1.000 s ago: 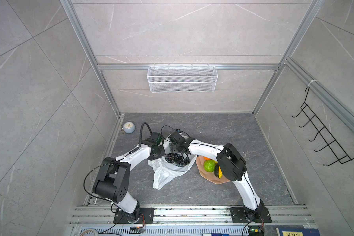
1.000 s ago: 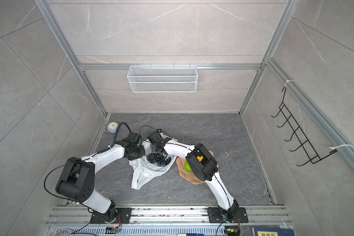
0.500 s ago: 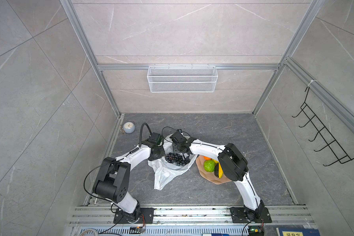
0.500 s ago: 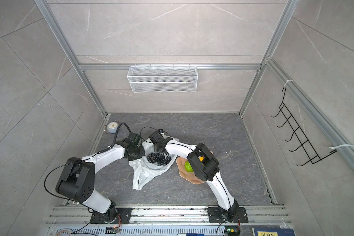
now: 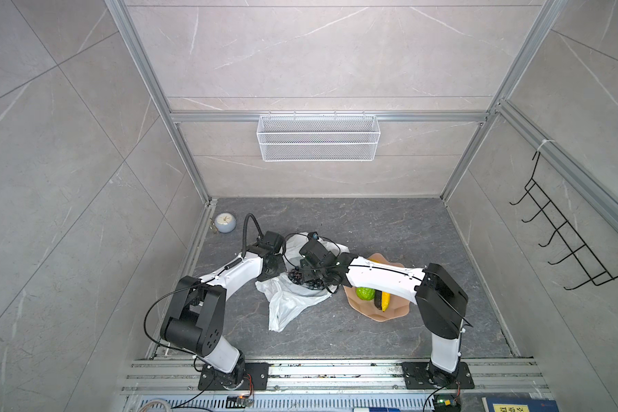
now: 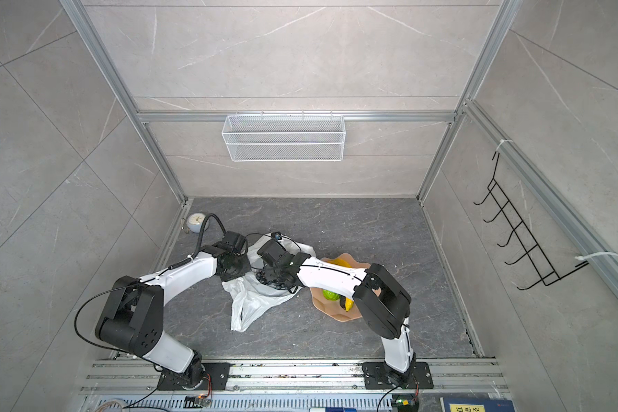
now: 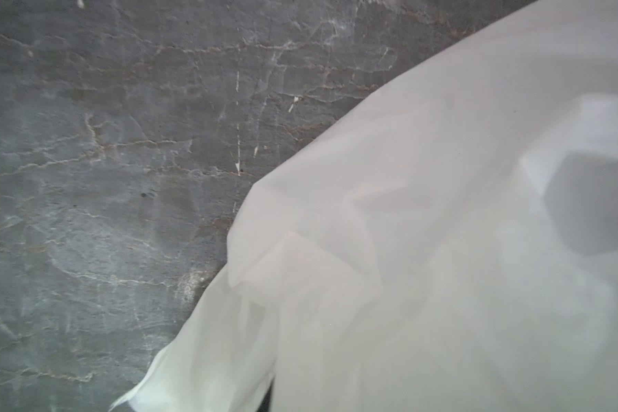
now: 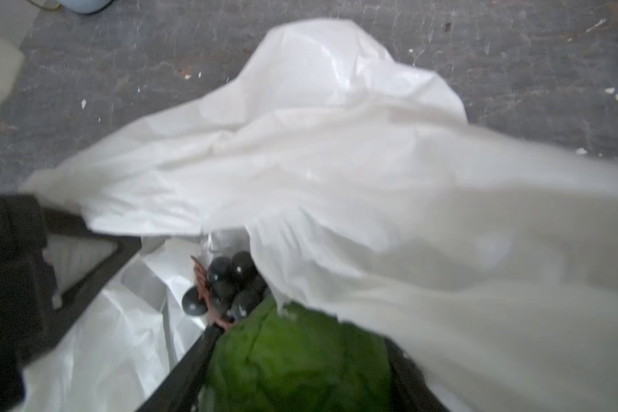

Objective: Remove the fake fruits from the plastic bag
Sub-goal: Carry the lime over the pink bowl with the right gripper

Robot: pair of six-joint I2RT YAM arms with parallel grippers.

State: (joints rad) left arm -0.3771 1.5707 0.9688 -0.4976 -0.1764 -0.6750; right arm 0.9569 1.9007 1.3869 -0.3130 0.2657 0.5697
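Grips with right gripper (image 8: 300, 342): jaws pressed on both sides of round, leafy green item beside black grape bunch (image 8: 234, 278). Goes for the green item, likely, to take it out of the bag. Works inside the mouth of plastic bag (image 8: 336, 160); bunch resting on inner film, not lifted clear as far as visible. Shows at centre frame in both top views, dark against white.

Clenches left gripper (image 5: 270, 273), left of centre in a top view, at the bag rim. Fingers hidden by film; taut plastic running from it and draping over the left wrist lens. Judged: pinches rim and lifts it, propping the mouth open for the reach.

Trails slack toward lower centre of frame, rest of bag flat, looking empty. Cannot tell if more fruit hides inside.

Right of centre, just beside bag: pink plate (image 5: 396, 310). Carries bumpy green fruit (image 5: 365, 293), yellow banana (image 5: 385, 301), dark fruit (image 5: 378, 304) between them, partly under right arm (image 5: 382, 278). Sits close as drop spot, so short carry. Grapes probably last or near last.

Upper left of floor, well apart: small clock (image 5: 225, 222).
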